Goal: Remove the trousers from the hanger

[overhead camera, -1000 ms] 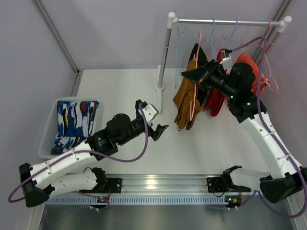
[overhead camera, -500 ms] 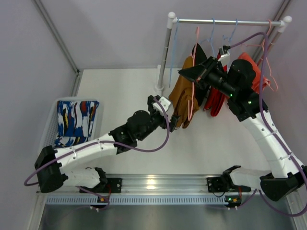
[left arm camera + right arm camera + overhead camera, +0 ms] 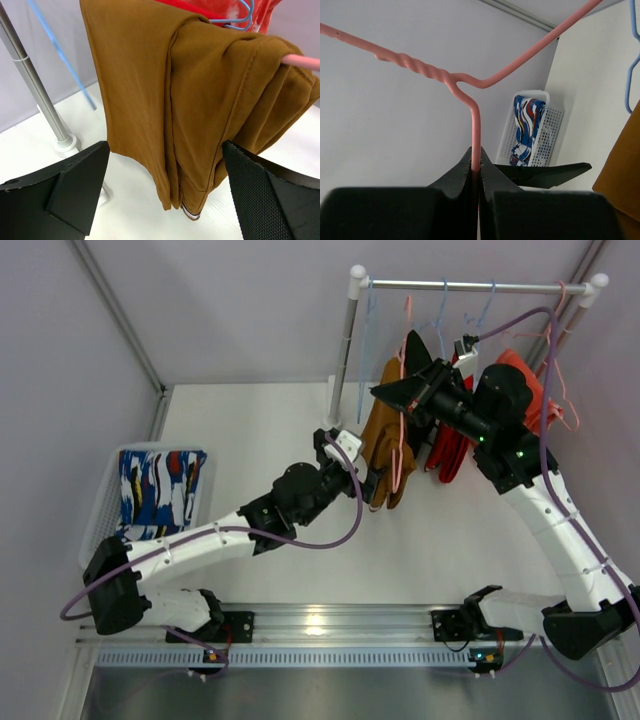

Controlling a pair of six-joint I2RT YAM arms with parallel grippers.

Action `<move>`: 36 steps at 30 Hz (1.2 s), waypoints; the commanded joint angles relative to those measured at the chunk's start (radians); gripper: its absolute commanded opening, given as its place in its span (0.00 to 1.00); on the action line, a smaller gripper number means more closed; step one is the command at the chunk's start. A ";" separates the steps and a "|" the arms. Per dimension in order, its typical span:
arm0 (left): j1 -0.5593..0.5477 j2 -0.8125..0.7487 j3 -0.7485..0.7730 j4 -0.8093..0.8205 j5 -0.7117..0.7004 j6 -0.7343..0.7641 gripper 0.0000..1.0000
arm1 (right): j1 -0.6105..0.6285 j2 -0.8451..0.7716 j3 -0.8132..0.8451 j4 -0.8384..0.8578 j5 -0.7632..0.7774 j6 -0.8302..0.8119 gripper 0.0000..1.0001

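Two hands: right hand (image 3: 475, 160) tight on one pink hanger (image 3: 476, 125), left hand (image 3: 164, 165) open before one pair of tan-brown trousers (image 3: 145, 85).

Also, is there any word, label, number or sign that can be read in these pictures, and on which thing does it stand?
No text can be read in any view.
brown trousers: no label, only a small striped strip at the bottom edge.
patterned trousers in the basket: blue, white and red shapes, no letters.
pink hanger, held in the right hand: bare.
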State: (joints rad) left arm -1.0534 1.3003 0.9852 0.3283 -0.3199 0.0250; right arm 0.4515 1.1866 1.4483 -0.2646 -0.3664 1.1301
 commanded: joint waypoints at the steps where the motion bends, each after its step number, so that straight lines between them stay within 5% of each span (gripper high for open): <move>1: 0.000 0.013 0.064 0.094 0.002 0.000 0.99 | 0.023 -0.048 0.098 0.229 -0.014 -0.015 0.00; 11: -0.002 0.042 0.122 0.071 0.084 -0.014 0.99 | 0.027 -0.053 0.087 0.248 -0.016 -0.015 0.00; 15: 0.000 0.073 0.150 0.054 -0.016 0.003 0.99 | 0.029 -0.061 0.092 0.254 -0.029 -0.013 0.00; 21: 0.087 0.094 0.190 0.002 -0.007 0.004 0.87 | 0.030 -0.097 0.100 0.251 -0.051 -0.081 0.00; 36: 0.086 0.149 0.182 0.281 0.134 0.406 0.82 | 0.036 -0.128 0.055 0.248 -0.112 -0.124 0.00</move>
State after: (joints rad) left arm -0.9749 1.4162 1.1351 0.4702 -0.1623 0.3088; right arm 0.4614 1.1309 1.4479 -0.2493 -0.4286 1.0439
